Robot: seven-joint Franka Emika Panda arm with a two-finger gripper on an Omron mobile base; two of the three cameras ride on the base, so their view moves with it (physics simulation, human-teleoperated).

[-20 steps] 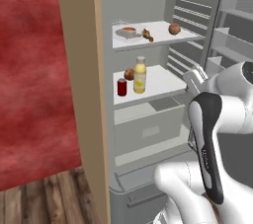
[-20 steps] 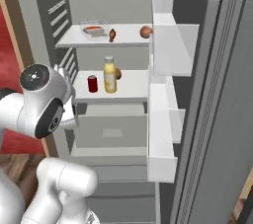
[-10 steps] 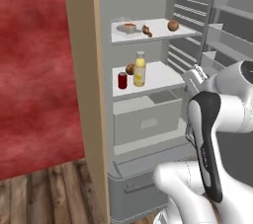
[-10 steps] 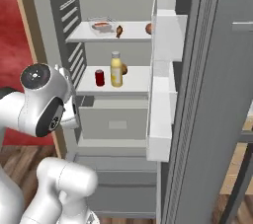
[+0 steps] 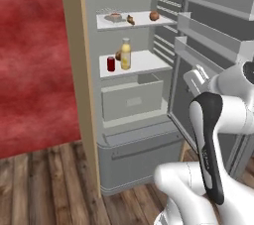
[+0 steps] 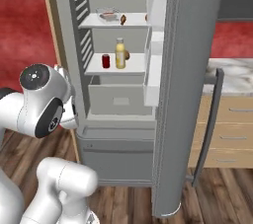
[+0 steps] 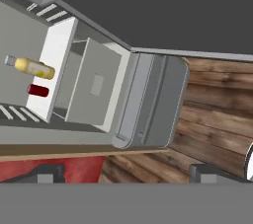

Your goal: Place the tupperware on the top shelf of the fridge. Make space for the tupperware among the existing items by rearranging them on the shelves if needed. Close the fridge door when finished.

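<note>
The fridge (image 5: 134,142) stands open. On its top shelf (image 5: 141,21) the tupperware (image 5: 115,17) sits at the left, beside a small brown piece (image 5: 130,19) and a round brown fruit (image 5: 154,16). The shelf below holds a red can (image 5: 111,64), a yellow bottle (image 5: 126,54) and a brown ball (image 5: 119,55). The right base view shows the tupperware (image 6: 107,15), bottle (image 6: 120,54) and can (image 6: 105,60) too. The fridge door (image 6: 190,85) hangs half open. My gripper (image 7: 129,174) is open and holds nothing, looking at the bottle (image 7: 32,67), the can (image 7: 38,90) and the fridge's lower part.
A pale drawer (image 5: 132,100) sits under the second shelf, above the fridge's bottom drawer (image 7: 150,102). The door's bins (image 5: 213,26) jut out beside my arm. A red wall (image 5: 34,60) is left of the fridge; a counter with wooden drawers (image 6: 230,119) is to its right. Wood floor (image 7: 212,114) lies below.
The whole picture has shifted: the base has backed away from the fridge, which now looks smaller and farther. The things on the shelves stay put and the gripper stays open.
</note>
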